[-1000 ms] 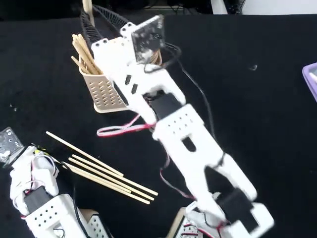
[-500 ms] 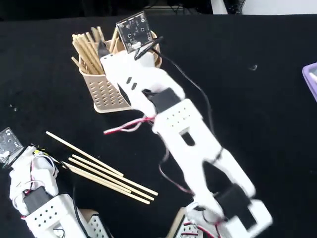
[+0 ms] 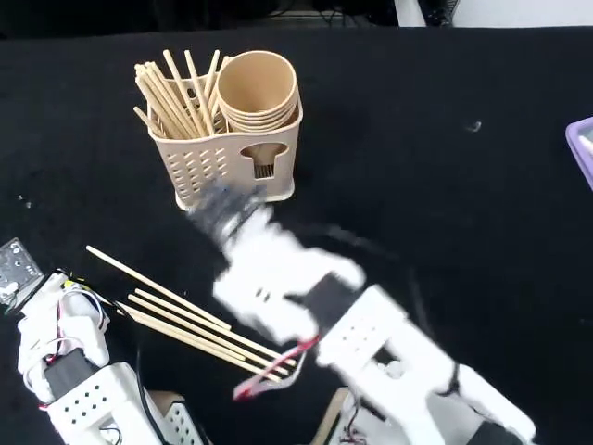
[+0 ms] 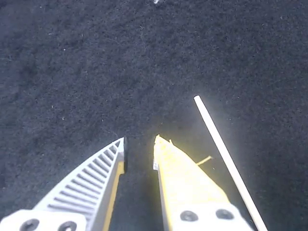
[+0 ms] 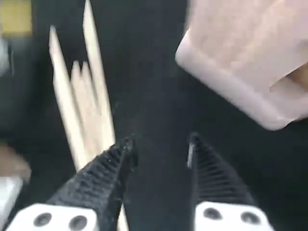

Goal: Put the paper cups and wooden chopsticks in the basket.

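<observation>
Now, basket (image 3: 232, 158): beige, with perforated walls, standing upright on the far left part of the black table (image 3: 463, 232).
Basket, left part: a bundle of chopsticks (image 3: 171, 93) stands on end, fanned out and leaning over the rim.
Basket, right part: a nested stack of cups (image 3: 258, 88), mouth up, its top rising above the rim.
Loose chopsticks (image 3: 195, 324): several lie flat on the table, near and left, well apart from the basket; they run side by side on a slant, and one stick lies a little farther off than the rest.
Right arm (image 3: 371, 343): it stretches from the near edge toward the basket, its front end low over the table, just on the near side of the basket and to the right of the loose sticks.
Right gripper (image 5: 159, 147): jaws spread with nothing between them; the loose sticks lie to one side of it and a basket corner to the other.
Left arm (image 3: 65, 362): folded back at the near left corner.
Left gripper (image 4: 138, 149): jaws slightly apart and empty, pointing down at bare cloth; a single chopstick (image 4: 226, 159) lies just beside the yellow jaw, apart from it.
Purple object (image 3: 581, 148): cut off by the right edge.
</observation>
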